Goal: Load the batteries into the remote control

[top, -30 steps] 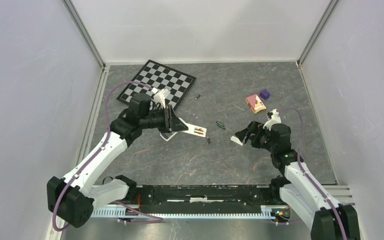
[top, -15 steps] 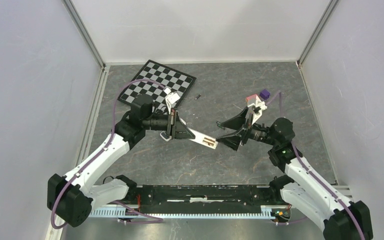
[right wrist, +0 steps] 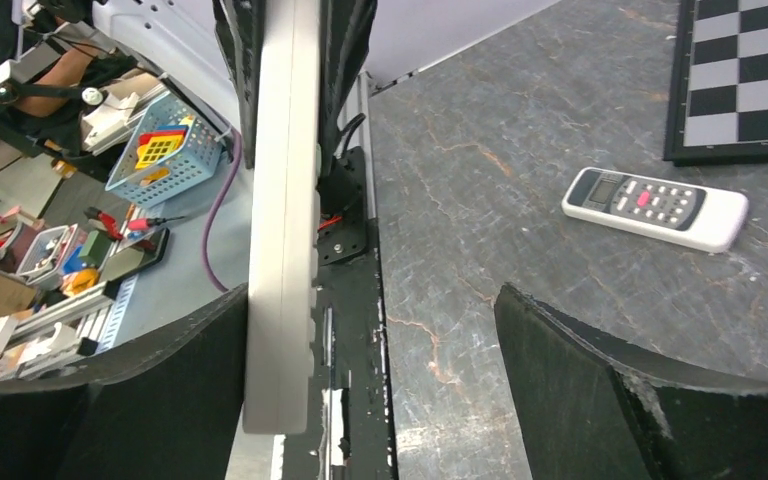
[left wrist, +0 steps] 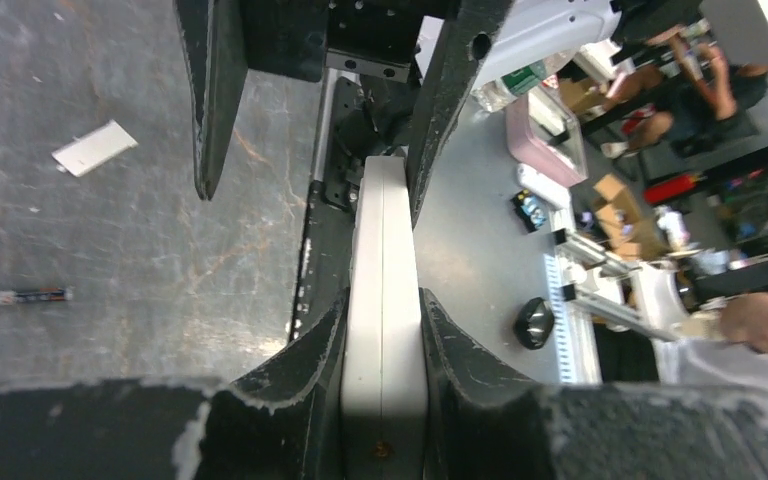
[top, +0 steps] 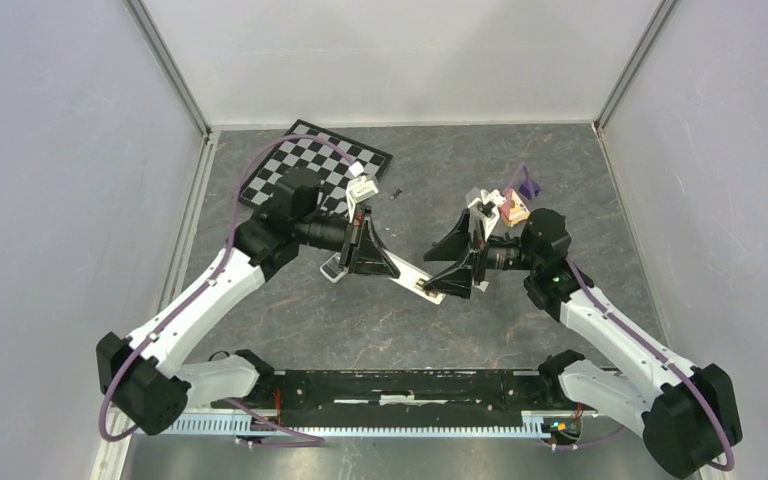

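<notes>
Lab: walled robot cell point(top: 400, 60), tool clutter point(right wrist: 110, 222).

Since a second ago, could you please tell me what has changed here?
The right gripper rose, swung left and now stands open around the free end of the remote control. The left gripper carried that remote slightly right, keeping its grip. The chessboard and the second remote stayed put.

The held remote point(top: 415, 285) bridges my left gripper point(top: 385, 265) and right gripper point(top: 438, 272), blocking passage between them. Open tabletop point(top: 360, 330) towards my bases. Far left sits the chessboard point(top: 295, 165); a second remote point(right wrist: 655, 207) lies beneath my left arm.
</notes>
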`<state>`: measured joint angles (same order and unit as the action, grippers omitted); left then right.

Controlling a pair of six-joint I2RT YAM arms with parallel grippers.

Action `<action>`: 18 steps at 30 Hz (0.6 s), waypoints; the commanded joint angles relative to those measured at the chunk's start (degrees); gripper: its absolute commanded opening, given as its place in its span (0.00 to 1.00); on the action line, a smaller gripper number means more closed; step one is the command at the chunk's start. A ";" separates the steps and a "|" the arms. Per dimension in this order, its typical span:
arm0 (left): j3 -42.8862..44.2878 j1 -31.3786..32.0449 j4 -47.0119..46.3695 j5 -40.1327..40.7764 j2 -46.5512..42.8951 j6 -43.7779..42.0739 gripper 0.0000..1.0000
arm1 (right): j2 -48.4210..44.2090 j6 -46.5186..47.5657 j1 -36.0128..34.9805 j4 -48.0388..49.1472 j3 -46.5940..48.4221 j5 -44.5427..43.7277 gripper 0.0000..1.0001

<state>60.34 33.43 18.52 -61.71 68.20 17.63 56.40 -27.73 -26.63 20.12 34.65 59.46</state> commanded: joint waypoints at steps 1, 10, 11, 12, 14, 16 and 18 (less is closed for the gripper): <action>2.43 0.59 4.67 1.35 -4.63 -11.41 0.02 | -1.00 -0.59 -1.86 5.99 -1.46 1.97 0.93; 10.18 0.78 14.48 0.29 -2.69 -14.64 0.02 | 1.95 -14.05 -5.52 20.92 0.16 3.70 0.60; 10.08 0.78 14.58 0.43 -2.97 -14.87 0.02 | 1.91 -14.19 -6.10 20.93 0.32 3.67 0.50; 9.98 0.77 14.52 0.72 -3.46 -15.13 0.02 | 1.89 -14.12 -6.44 20.70 0.43 3.29 0.41; 9.00 0.77 12.82 1.94 -4.44 -13.98 0.17 | 1.83 -14.62 -6.63 20.42 0.74 2.40 0.30; 7.11 0.78 7.84 3.39 -5.61 -9.73 0.48 | 1.13 -16.88 -6.66 22.57 0.52 0.33 0.24; 4.12 0.74 0.25 5.90 -7.29 -2.81 0.79 | -0.26 -21.68 -6.68 29.06 -1.55 -3.35 0.22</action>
<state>67.79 33.89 29.02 -58.54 64.38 7.03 58.33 -42.68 -32.97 37.41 32.99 61.12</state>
